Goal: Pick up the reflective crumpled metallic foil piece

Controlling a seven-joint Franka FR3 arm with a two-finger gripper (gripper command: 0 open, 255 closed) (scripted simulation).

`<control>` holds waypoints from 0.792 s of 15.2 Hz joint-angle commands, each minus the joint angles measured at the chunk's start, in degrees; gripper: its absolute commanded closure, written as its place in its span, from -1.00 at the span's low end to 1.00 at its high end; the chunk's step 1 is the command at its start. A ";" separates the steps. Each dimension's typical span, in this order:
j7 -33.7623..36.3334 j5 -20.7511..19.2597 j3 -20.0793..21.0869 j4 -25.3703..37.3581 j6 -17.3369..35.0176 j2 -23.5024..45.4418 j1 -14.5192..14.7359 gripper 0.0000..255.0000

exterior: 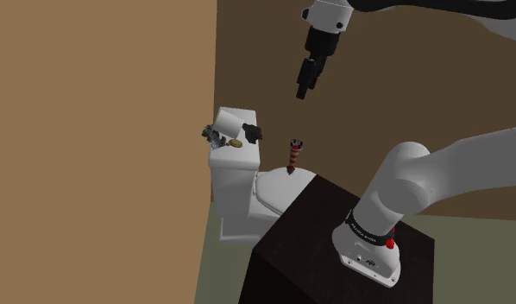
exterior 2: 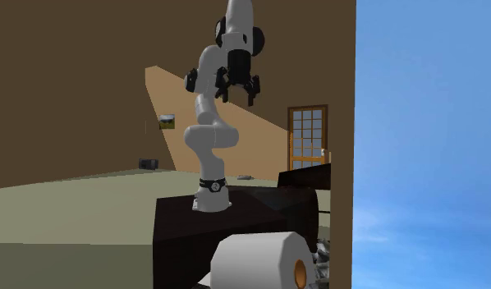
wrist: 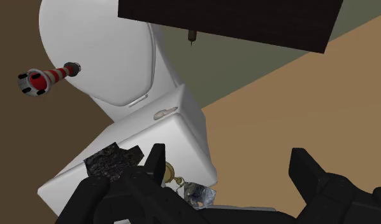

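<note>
Farthest to the shoulder view's left on the lid of the white toilet tank (exterior: 235,173) lies the foil piece (exterior: 215,136), crumpled, grey and shiny, at that end of the tank top. Just beside it, toward the tank's middle, sits a small gold-coloured item (exterior: 235,143). A dark crumpled lump (exterior: 250,132) rests at the tank's other end. To the right of the tank, a red-and-white striped object (exterior: 294,155) stands upright over the closed bowl lid (exterior: 278,186). The gripper (exterior: 305,86) hangs high above the tank and somewhat to its right, well apart from everything on it. Its two black fingers (wrist: 154,162) stand spread with nothing between them, so the hand is released and empty. In the wrist view the foil piece (wrist: 199,193) sits at the tank's corner, close by one finger but not touched. Farthest right, past the bowl from the tank, is the dark stand (exterior: 291,250).
</note>
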 commanded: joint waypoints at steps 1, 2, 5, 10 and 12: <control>0.00 0.00 0.00 0.00 0.00 0.00 0.00 -1.00; -0.92 -0.31 -0.31 -0.73 2.04 1.19 0.13 -1.00; -3.60 -1.17 -1.20 -2.42 8.16 5.23 0.52 -1.00; -7.87 -2.38 -2.55 -3.52 18.10 13.41 1.14 -1.00; -9.52 -2.75 -3.02 -3.35 21.90 17.11 1.37 -1.00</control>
